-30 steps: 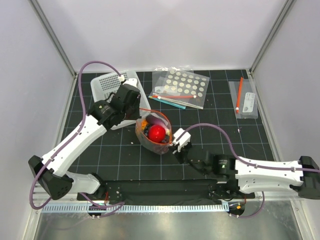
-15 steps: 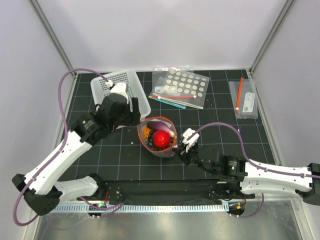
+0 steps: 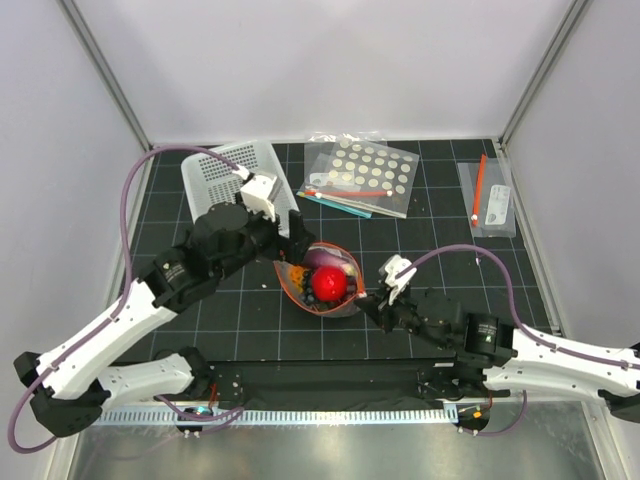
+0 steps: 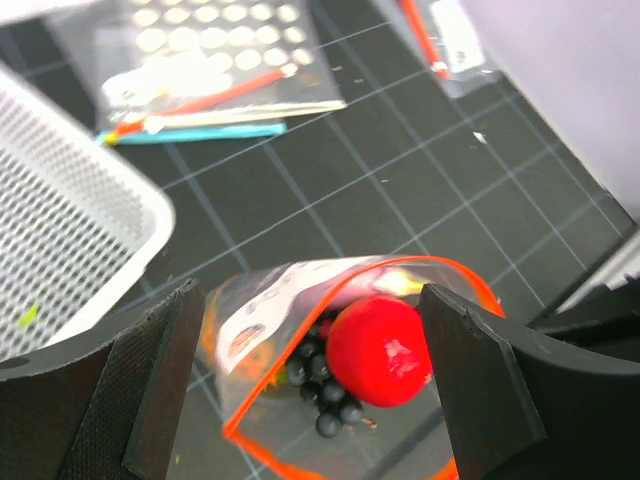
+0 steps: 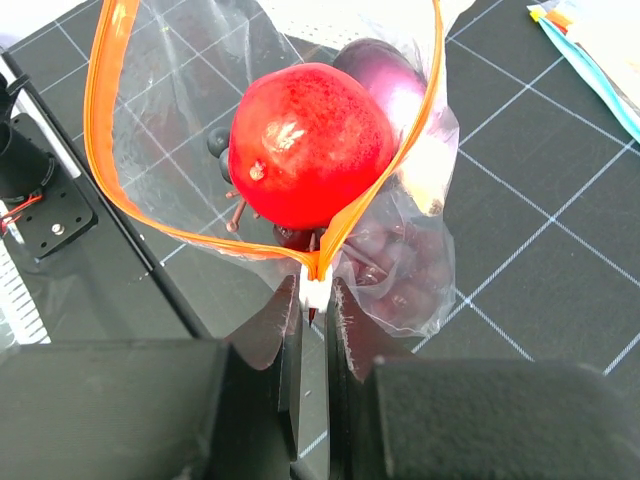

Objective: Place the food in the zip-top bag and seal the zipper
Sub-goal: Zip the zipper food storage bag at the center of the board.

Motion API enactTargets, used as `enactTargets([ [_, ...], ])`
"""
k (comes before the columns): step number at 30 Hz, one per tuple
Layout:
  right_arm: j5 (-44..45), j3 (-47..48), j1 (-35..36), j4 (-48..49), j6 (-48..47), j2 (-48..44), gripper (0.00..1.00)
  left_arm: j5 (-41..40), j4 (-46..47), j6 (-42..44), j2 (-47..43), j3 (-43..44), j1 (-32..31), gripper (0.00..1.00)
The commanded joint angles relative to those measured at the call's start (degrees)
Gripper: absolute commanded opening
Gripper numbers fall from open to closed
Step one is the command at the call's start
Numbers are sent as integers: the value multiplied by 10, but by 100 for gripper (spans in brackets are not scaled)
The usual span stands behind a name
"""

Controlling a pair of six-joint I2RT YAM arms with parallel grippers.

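Note:
The zip-top bag (image 3: 340, 300) lies mid-table with its mouth gaping, the orange zipper (image 5: 100, 120) forming a wide loop. Inside are the red apple (image 3: 328, 284), the dark grape bunch (image 4: 325, 385) and something orange-yellow (image 3: 295, 268) that is blurred through the plastic. My left gripper (image 4: 315, 390) hangs open just above the bag's mouth, a finger on either side and neither touching it. My right gripper (image 5: 314, 300) is shut on the zipper's white end piece (image 5: 315, 288) at the bag's near right corner.
A white perforated basket (image 3: 225, 170) stands at the back left, close to my left arm. A clear bag printed with white dots (image 3: 365, 170) lies behind the bag, and a small clear bag with a white label (image 3: 490, 200) at the back right.
My left gripper has opened, let go of the bag's rim and moved up and a little right, over the mouth. The right gripper has carried its end of the bag a little to the right.

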Motion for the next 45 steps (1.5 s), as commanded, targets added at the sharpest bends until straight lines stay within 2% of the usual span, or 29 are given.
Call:
enactTargets([
  [1, 2, 31, -3, 9, 12, -25, 1, 49, 100, 63, 8, -6, -18, 92],
  [2, 4, 32, -4, 7, 11, -26, 1, 109, 115, 103, 10, -15, -18, 92],
  [5, 7, 33, -9, 2, 16, -26, 1, 205, 181, 166, 17, -34, -18, 90],
  [6, 5, 33, -13, 1, 19, -25, 1, 270, 189, 206, 21, -38, -18, 90],
  [8, 1, 34, -20, -3, 22, -20, 1, 319, 198, 249, 43, -33, -18, 90],
  [9, -5, 36, -25, -6, 24, -19, 1, 370, 198, 290, 53, -22, -18, 88],
  [12, -22, 41, -40, -9, 24, -20, 1, 429, 177, 327, 104, 4, -19, 79],
  [16, -49, 48, -52, -15, 23, -20, 1, 426, 130, 347, 161, 47, -22, 65],
  [20, -76, 52, -54, -19, 19, -15, 1, 387, 130, 401, 187, 27, -38, 47],
  [22, -83, 59, -54, -21, 20, -9, 1, 372, 142, 407, 199, 18, -39, 42],
  [23, -88, 59, -54, -20, 20, -7, 1, 369, 143, 407, 203, 18, -40, 34],
  [25, -93, 64, -54, -22, 20, -6, 1, 385, 129, 400, 214, 26, -39, 27],
  [27, -93, 69, -54, -31, 20, -12, 1, 414, 103, 385, 222, 44, -40, 10],
  [28, -92, 69, -54, -33, 20, -15, 1, 419, 93, 379, 225, 51, -40, 10],
  [29, -90, 71, -54, -37, 20, -17, 1, 422, 83, 373, 226, 55, -41, 5],
  [30, -87, 75, -54, -41, 20, -19, 1, 421, 74, 374, 228, 58, -43, 4],
  [36, -79, 93, -54, -65, 16, -18, 1, 415, 58, 362, 209, 41, -59, 21],
  [37, -84, 95, -54, -70, 22, -16, 1, 420, 59, 355, 202, 41, -60, 33],
  [39, -91, 100, -54, -73, 28, -13, 1, 425, 64, 335, 179, 36, -66, 50],
  [40, -101, 100, -55, -73, 34, -13, 1, 403, 66, 334, 169, 26, -74, 63],
  [42, -108, 101, -54, -71, 41, -13, 1, 362, 66, 350, 145, 13, -106, 69],
  [43, -114, 103, -54, -70, 42, -13, 1, 316, 66, 371, 139, 0, -114, 69],
  [45, -115, 108, -54, -72, 42, -6, 1, 288, 67, 380, 140, -6, -122, 61],
])
